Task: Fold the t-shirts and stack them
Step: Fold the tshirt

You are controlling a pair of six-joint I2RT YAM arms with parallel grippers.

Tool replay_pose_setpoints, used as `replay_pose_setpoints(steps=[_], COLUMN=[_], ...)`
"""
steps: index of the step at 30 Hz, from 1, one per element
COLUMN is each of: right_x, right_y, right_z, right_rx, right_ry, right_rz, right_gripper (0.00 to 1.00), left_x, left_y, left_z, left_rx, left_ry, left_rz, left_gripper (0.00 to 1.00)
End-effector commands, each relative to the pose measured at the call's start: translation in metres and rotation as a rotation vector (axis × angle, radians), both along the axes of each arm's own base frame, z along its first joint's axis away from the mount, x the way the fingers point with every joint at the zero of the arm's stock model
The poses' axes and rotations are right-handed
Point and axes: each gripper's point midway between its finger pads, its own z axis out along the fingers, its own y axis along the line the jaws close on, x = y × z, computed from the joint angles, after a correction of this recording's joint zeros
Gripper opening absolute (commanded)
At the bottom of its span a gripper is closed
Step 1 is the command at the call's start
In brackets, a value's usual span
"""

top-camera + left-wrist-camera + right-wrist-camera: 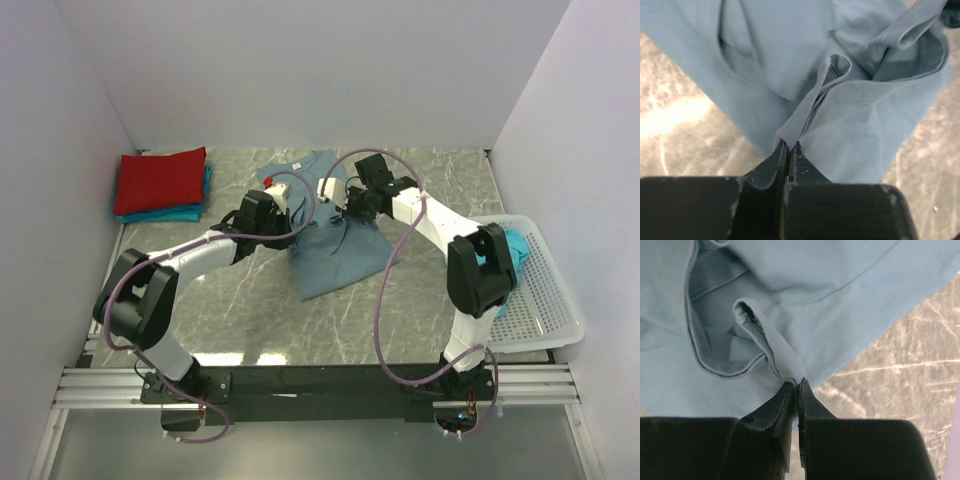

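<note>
Marble table, slate-blue t-shirt lengthwise, neck far

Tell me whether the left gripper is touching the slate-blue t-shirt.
Touching. The left wrist view shows the left gripper shut on a folded edge of the slate-blue t-shirt, with the fabric pinched between its jaws.

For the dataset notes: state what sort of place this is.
Probably a robot lab test cell: plain white walls box in a marble-patterned table, the left arm and right arm stand on a metal rail, and a slate-blue t-shirt lies out for folding.
</note>
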Motion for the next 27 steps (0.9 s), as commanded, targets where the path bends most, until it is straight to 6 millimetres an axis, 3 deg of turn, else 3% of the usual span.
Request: replay_pose_setpoints(steps=[1,7,18,24,27], right_x=[0.033,0.05,0.08,0.088,0.095], right_y=[0.009,0.016,0.019,0.024,0.027], right_z=[0.015,0.006,0.013,0.007,0.008], right_rx=[0.043,0.045,0.051,0.054,0.066], right_ry=[-0.06,-0.056,-0.085,-0.079,-0.086], right_rz=[-0.062,-0.084,-0.157,-0.174,-0.187], right_gripper=[0.0,0.0,0.0,0.0,0.05], left_x=[0.019,0.03,0.051,0.065,0.07], left_y=[-0.004,0.004,0.014,0.021,0.027], left_z=[0.012,0.001,-0.002,-0.003,-0.008], left_rx=[-0.017,0.006,0.02,0.031,0.037], left_ry=[-0.04,-0.007,-0.006,0.002,0.014], left_rz=[-0.042,-0.027,-0.009,0.01,0.038], left_gripper=[0.01,0.01,0.01,0.01,0.01])
